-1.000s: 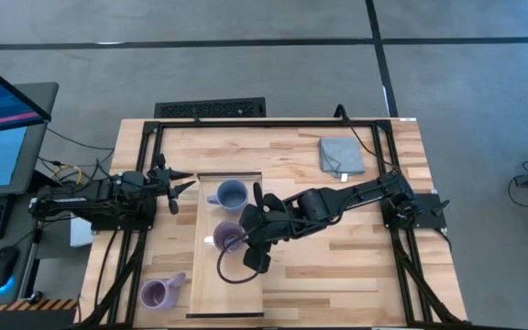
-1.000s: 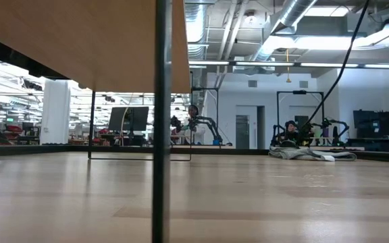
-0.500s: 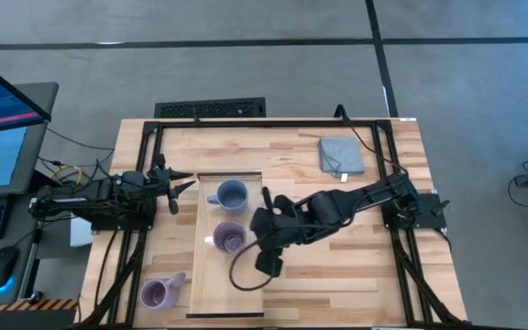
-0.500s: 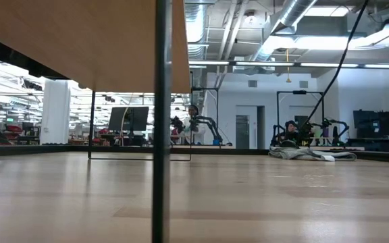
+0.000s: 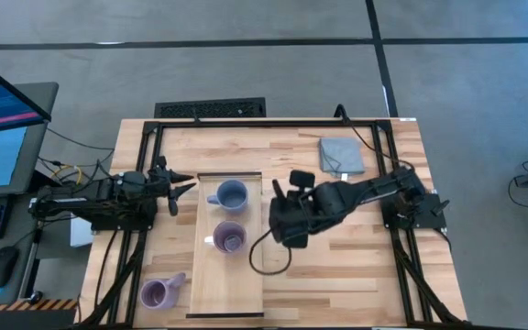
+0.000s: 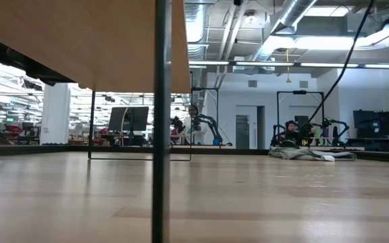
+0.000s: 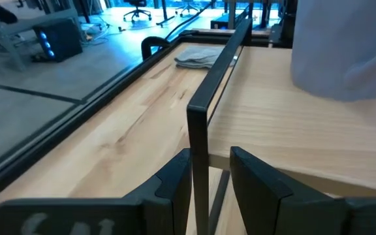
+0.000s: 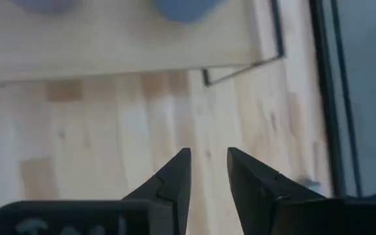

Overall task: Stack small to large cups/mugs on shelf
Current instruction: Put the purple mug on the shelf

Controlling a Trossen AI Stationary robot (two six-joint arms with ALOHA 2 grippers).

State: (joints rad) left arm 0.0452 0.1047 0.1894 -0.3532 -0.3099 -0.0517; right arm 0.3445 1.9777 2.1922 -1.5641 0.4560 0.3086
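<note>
- Shelf first: you have the long pale wooden shelf board (image 5: 229,275) raised lengthwise above the striped butcher-block tabletop (image 5: 337,266), between the two arms.
- Two mugs stand on it: the blue-grey handled mug (image 5: 231,194) near the shelf's far end, and a purple handled mug (image 5: 228,236) just beside it toward the middle, close but not clearly touching.
- Your third mug, the lavender handled mug (image 5: 159,292), sits off the shelf on the tabletop, near the board's left edge at its near end.
- Your right gripper (image 8: 207,171) hangs over bare tabletop just right of the shelf, level with the two mugs; its fingers (image 8: 175,175) stand a little apart with nothing between them.
- Your left gripper (image 7: 209,175) waits at the table's left edge, beside the shelf's far corner; its fingers stand slightly apart, with the shelf's thin dark frame post (image 7: 200,163) showing in the gap, and you cannot tell whether they touch it.
- Grey folded cloth (image 5: 341,156) lies at the far right of the table, well apart from the mugs.
</note>
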